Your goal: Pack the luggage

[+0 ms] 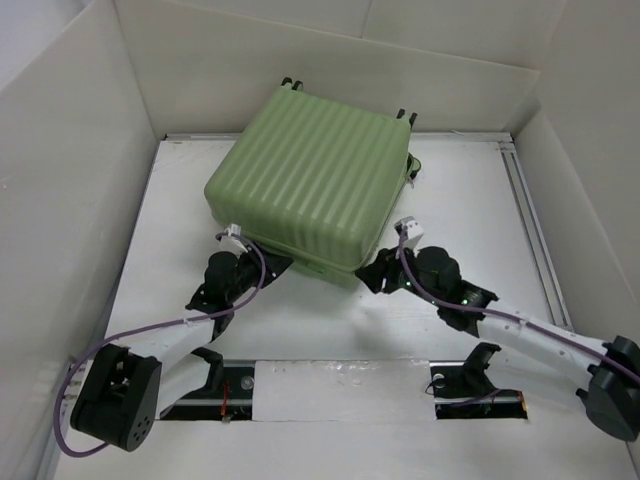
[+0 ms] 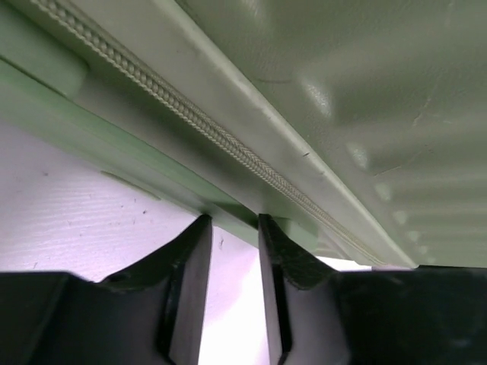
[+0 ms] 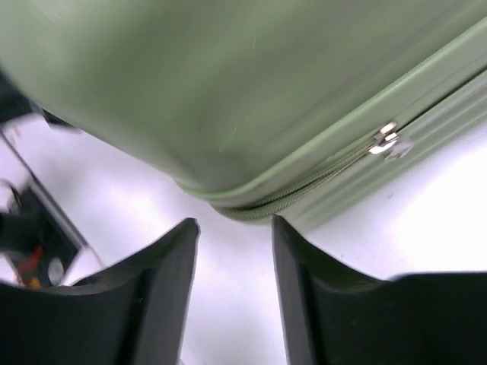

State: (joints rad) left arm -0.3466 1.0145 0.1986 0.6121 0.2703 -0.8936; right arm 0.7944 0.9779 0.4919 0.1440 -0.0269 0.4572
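Note:
The luggage point(image 1: 310, 170), a pale green ribbed hard-shell suitcase, lies flat at the back middle of the table with its lid down over the lower half. My left gripper point(image 1: 275, 265) is at its front left edge. In the left wrist view that gripper point(image 2: 232, 220) stands narrowly open with only white table between the fingers, its tips against the lower shell under the zipper point(image 2: 213, 129). My right gripper point(image 1: 368, 272) is at the front right corner. In the right wrist view it point(image 3: 234, 222) is open and empty, just short of the luggage point(image 3: 228, 76). A metal zipper pull point(image 3: 388, 141) hangs to the right.
White walls point(image 1: 60, 200) enclose the table on the left, back and right. Small black wheels point(image 1: 288, 82) stick out at the suitcase's far edge. A metal rail point(image 1: 530, 220) runs along the right side. The arm bases point(image 1: 470, 380) sit at the near edge.

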